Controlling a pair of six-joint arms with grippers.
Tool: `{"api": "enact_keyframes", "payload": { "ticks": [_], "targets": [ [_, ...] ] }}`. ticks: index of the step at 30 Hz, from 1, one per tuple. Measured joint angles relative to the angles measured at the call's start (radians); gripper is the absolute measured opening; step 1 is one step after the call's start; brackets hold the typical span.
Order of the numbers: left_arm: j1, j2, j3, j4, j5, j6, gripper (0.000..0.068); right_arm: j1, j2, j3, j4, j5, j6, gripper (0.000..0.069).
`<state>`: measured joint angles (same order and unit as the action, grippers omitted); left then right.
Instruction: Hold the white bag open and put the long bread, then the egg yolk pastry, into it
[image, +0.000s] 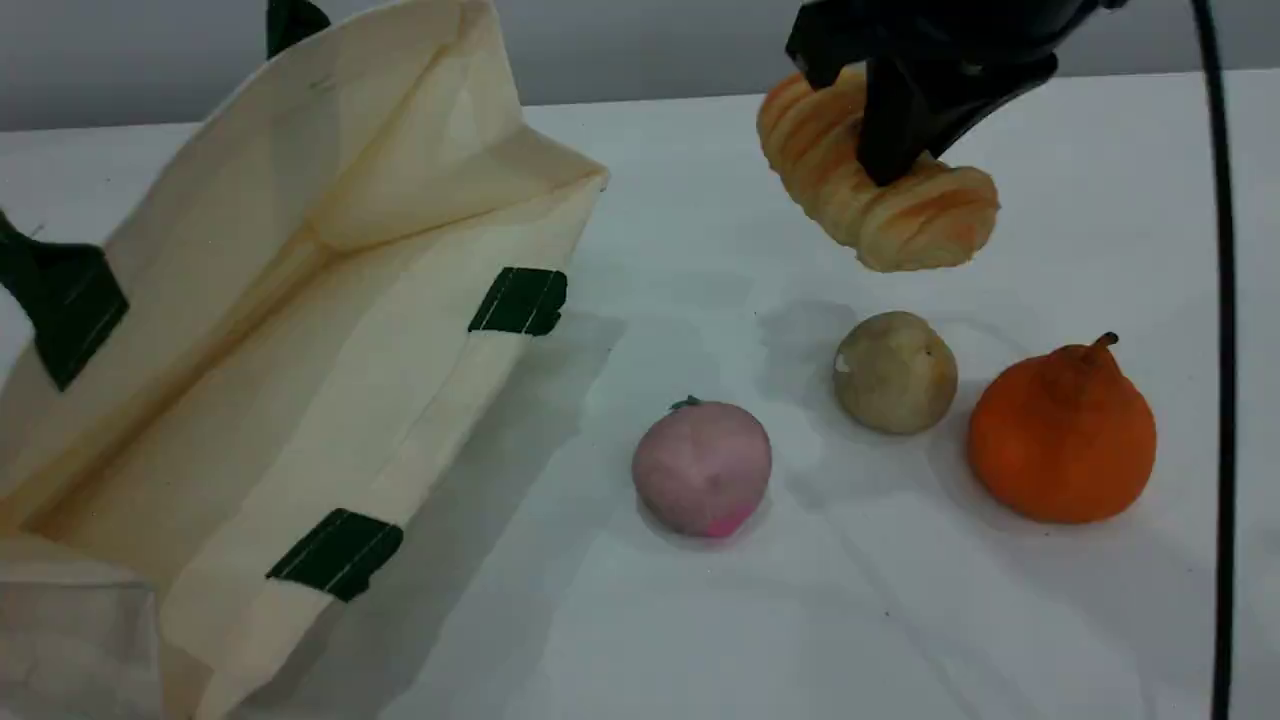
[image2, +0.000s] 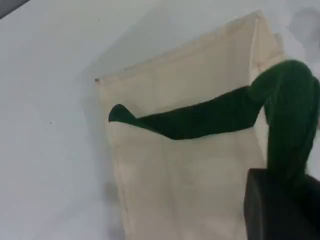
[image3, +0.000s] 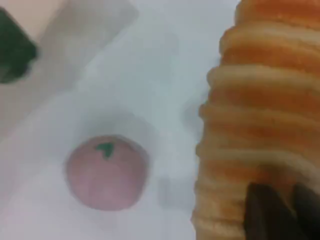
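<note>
The white bag (image: 300, 330) lies at the left with its mouth held open toward the foods. In the left wrist view my left gripper (image2: 280, 192) is shut on the bag's dark green strap handle (image2: 210, 117), lifting the upper side of the bag (image2: 185, 185). My right gripper (image: 900, 130) is shut on the long bread (image: 880, 190), a ridged golden-orange loaf hanging above the table at the upper right. The same loaf (image3: 265, 115) fills the right side of the right wrist view, with a fingertip (image3: 272, 212) pressed on it. The egg yolk pastry (image: 895, 372), a beige ball, rests on the table below the loaf.
A pink ball with a green tip (image: 702, 467) sits between the bag and the pastry and also shows as the pink ball (image3: 106, 171) under the right wrist. An orange fruit with a stem (image: 1062, 435) stands right of the pastry. A black cable (image: 1225, 400) hangs down the right edge.
</note>
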<state>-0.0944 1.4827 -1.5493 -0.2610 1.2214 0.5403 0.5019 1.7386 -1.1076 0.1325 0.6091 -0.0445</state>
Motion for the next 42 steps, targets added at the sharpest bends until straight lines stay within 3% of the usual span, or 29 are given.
{"api": "enact_keyframes", "payload": {
  "ticks": [8,13,17,24,42],
  "targets": [
    [0.0,0.0,0.0,-0.002,0.0,0.0,0.0086,0.136,-0.149,0.234,0.339,-0.219,-0.204,0.0047],
    [0.0,0.0,0.0,-0.003,0.0,0.001,0.0086,0.255,-0.12,0.245,0.531,-0.34,-0.301,0.0047],
    [0.0,0.0,0.0,-0.008,0.0,-0.026,0.0086,0.292,-0.082,0.241,0.59,-0.373,-0.304,0.0047],
    [0.0,0.0,0.0,-0.007,0.0,-0.023,0.0086,0.311,0.005,0.182,0.624,-0.36,-0.306,0.0047],
    [0.0,0.0,0.0,-0.056,0.0,-0.014,0.0086,0.34,0.267,-0.13,0.652,-0.258,-0.367,0.0047]
  ]
}}
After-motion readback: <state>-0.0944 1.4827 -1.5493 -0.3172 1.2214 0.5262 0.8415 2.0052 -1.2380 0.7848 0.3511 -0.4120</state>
